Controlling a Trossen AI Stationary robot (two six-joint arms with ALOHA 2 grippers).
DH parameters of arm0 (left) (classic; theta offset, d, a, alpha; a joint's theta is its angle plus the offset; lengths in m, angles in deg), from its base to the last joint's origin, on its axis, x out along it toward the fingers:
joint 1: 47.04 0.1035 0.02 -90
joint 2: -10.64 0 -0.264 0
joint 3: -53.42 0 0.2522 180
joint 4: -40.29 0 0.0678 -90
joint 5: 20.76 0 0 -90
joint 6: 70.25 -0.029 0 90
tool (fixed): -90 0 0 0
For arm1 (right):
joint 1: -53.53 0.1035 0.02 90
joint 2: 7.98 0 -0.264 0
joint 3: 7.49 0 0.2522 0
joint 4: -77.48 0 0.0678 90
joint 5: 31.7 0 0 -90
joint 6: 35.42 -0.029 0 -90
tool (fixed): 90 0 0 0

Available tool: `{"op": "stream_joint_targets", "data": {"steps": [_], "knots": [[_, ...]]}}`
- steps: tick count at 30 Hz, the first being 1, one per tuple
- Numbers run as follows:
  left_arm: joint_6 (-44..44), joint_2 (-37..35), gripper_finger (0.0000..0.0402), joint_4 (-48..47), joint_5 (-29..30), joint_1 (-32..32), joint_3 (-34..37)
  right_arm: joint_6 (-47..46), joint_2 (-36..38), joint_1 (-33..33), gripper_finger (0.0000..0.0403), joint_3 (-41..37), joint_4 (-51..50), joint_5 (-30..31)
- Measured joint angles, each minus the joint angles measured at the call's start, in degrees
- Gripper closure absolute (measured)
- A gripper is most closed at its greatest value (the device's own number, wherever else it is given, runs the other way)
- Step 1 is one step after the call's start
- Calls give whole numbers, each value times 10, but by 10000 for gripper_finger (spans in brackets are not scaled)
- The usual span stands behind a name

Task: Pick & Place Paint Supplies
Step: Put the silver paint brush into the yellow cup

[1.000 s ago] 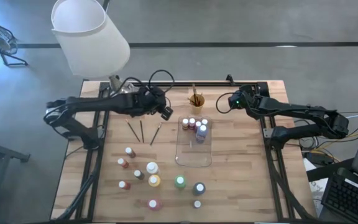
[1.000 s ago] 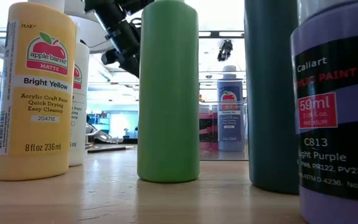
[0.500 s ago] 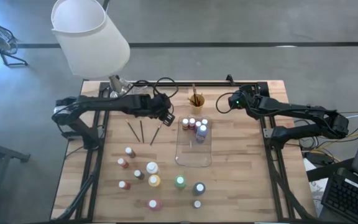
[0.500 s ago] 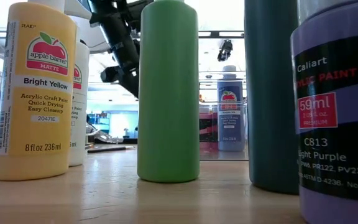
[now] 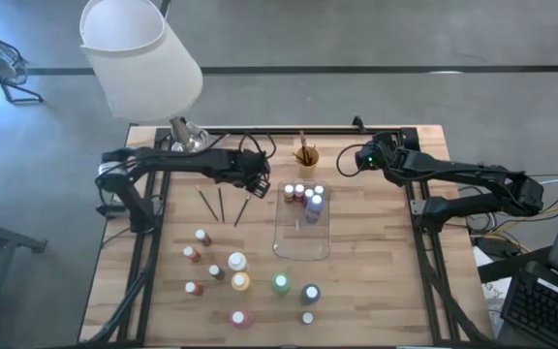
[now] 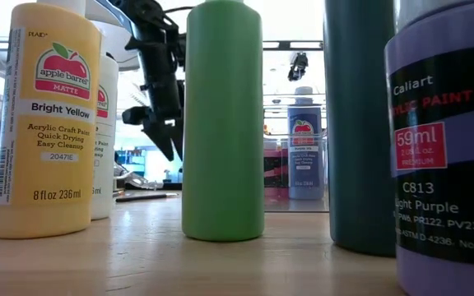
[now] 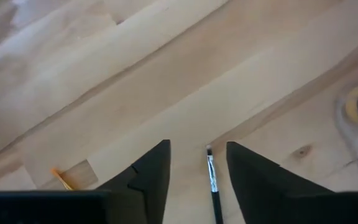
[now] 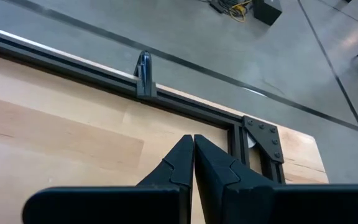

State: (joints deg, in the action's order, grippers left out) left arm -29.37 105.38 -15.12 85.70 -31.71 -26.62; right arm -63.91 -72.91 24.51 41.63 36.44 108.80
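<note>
Three thin brushes (image 5: 221,204) lie flat on the wood left of the clear tray (image 5: 303,254). My left gripper (image 5: 253,184) hangs open over the far end of the rightmost brush (image 5: 243,208), fingers pointing down. In the left wrist view its fingers (image 7: 197,146) stand on either side of that brush's tip (image 7: 211,174) without touching it. The low view shows the gripper (image 6: 169,148) still above the table. Several small bottles (image 5: 303,194) stand in the tray's far end, and more bottles (image 5: 238,281) stand on the near table. My right gripper (image 5: 355,161) waits shut at the far right.
A yellow cup (image 5: 306,155) holding brushes stands just beyond the tray. A white lampshade (image 5: 139,53) overhangs the far left corner. A black frame rail (image 8: 145,84) runs along the far edge. Bare wood lies between the brushes and the near bottles.
My left gripper has come down toward the rightmost brush and tipped from slanting to pointing nearly straight down, as the low view shows. The arm's elbow has swung toward the table's right. The brushes, bottles and right arm have stayed put.
</note>
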Motion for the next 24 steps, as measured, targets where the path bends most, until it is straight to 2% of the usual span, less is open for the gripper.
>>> {"op": "stream_joint_targets", "data": {"steps": [5,13,19,24], "knots": [[5,23,221,6,-17,0,0,0,0,0,394,0,0,0],[26,63,222,16,-22,1,0,0,0,0,394,0,1,0],[29,80,225,42,-56,2,0,0,0,0,394,0,2,0],[33,93,225,42,-61,2,0,0,0,0,394,0,2,0]]}}
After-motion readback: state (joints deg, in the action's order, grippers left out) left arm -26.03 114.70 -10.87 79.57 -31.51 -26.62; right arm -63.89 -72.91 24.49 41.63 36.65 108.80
